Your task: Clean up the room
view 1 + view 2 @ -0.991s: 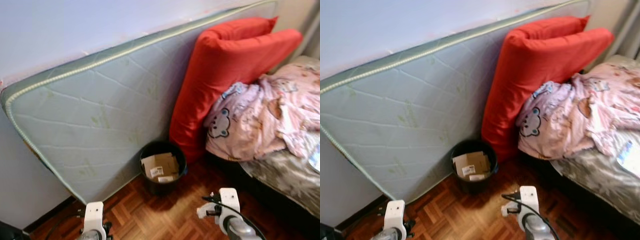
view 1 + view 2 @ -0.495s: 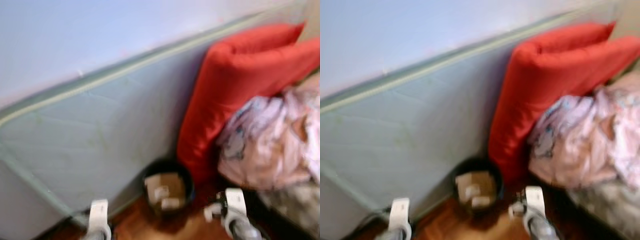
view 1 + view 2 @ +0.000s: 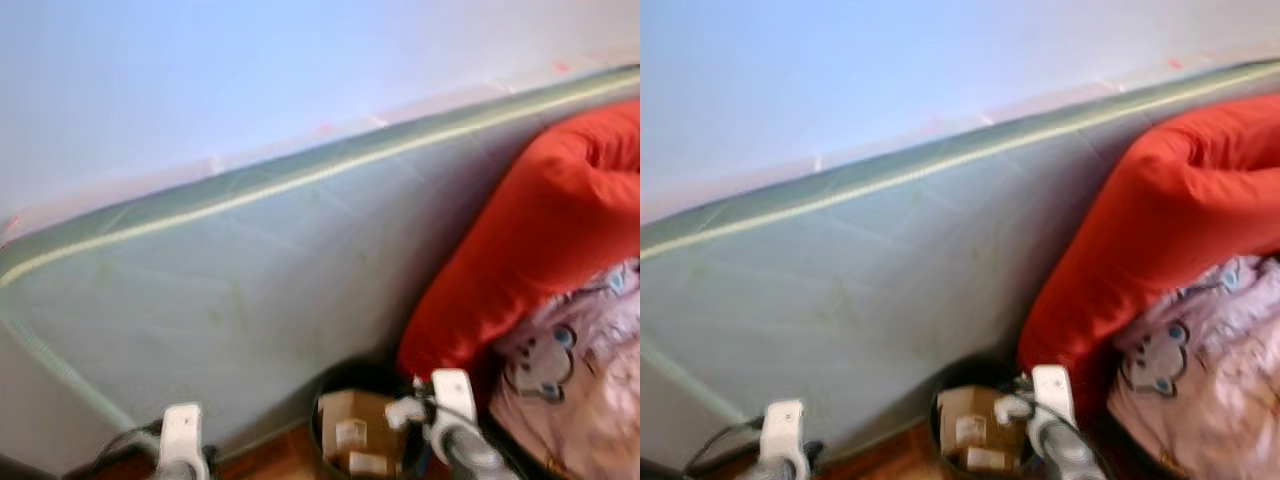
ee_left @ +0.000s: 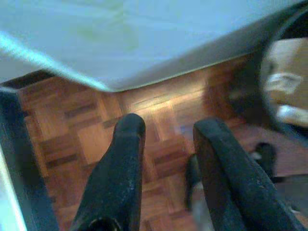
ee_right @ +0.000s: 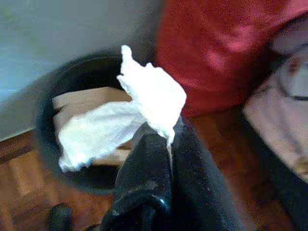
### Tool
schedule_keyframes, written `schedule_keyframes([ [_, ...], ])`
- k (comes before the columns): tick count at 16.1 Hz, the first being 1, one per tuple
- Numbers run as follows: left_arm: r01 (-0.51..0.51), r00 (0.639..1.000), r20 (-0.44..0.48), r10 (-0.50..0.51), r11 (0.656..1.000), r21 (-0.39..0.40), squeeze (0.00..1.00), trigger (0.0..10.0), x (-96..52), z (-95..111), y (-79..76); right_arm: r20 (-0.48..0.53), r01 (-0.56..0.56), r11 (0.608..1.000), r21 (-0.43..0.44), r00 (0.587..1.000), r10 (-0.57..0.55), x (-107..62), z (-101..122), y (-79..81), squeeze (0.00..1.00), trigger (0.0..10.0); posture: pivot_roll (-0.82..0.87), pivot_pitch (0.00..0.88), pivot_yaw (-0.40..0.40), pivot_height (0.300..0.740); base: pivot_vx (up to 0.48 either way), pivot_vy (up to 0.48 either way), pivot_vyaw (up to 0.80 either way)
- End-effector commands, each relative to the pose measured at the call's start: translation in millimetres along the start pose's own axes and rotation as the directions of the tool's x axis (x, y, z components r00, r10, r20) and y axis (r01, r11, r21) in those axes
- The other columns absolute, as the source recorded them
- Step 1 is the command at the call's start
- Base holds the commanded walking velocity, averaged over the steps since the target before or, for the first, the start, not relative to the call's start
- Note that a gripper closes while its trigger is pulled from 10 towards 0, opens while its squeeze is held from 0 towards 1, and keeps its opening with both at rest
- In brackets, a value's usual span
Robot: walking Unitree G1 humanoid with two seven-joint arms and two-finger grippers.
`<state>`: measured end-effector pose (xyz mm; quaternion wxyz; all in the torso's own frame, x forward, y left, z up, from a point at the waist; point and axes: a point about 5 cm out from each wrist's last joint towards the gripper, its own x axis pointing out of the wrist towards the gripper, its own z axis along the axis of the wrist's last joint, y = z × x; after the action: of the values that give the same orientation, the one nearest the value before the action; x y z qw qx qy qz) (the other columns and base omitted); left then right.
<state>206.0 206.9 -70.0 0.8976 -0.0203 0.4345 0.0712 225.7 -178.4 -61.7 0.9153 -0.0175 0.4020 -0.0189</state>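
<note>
A round black bin point(image 3: 324, 415) stands on the floor against a leaning mattress, with cardboard pieces point(image 3: 352, 432) inside. My right gripper point(image 5: 161, 132) is shut on a crumpled white tissue point(image 5: 144, 103), which it holds just above the bin's near rim point(image 5: 48, 96). In the left eye view the right wrist point(image 3: 445, 400) sits at the bin's right edge. My left gripper point(image 4: 166, 130) is open with nothing between its fingers and hangs over the parquet floor point(image 4: 159, 110), left of the bin.
A grey-green mattress point(image 3: 250, 290) leans against the pale wall. Propped beside the bin on the right is a big red cushion point(image 3: 540, 230), with a pink printed blanket point(image 3: 570, 390) on the bed below it. The bin is wedged between mattress and cushion.
The camera has moved closer and tilted, so the bin now lies at the picture's bottom edge. My right wrist now stands at the bin's rim instead of short of it.
</note>
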Motion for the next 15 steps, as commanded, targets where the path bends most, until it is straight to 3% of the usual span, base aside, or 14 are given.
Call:
schedule_keyframes([
  [1, -0.017, 1.000, 0.010, 0.017, 1.000, 0.011, 0.00, 10.0, 0.0, 3.3, 6.4, 0.002, -0.007, 1.000, 0.009, 1.000, 0.007, 0.4, 1.4, 3.7, 0.00, 10.0, -0.04, 0.000, -0.020, 0.740, 0.420, 0.000, 0.00],
  [3, -0.023, 1.000, 0.008, 0.023, 1.000, 0.021, 0.00, 10.0, -0.1, 3.2, 7.0, 0.003, -0.005, 1.000, 0.016, 1.000, 0.005, 0.4, 1.0, 3.8, 0.00, 10.0, -0.05, 0.000, -0.018, 0.740, 0.381, 0.000, 0.00],
  [15, -0.006, 0.999, 0.053, 0.006, 1.000, 0.004, 0.00, 10.0, -0.7, 4.9, 6.1, 0.048, -0.038, 0.999, 0.023, 0.998, 0.037, -0.5, 2.6, 5.8, 0.00, 10.0, -0.05, 0.000, -0.019, 0.740, 0.000, 0.000, 0.00],
])
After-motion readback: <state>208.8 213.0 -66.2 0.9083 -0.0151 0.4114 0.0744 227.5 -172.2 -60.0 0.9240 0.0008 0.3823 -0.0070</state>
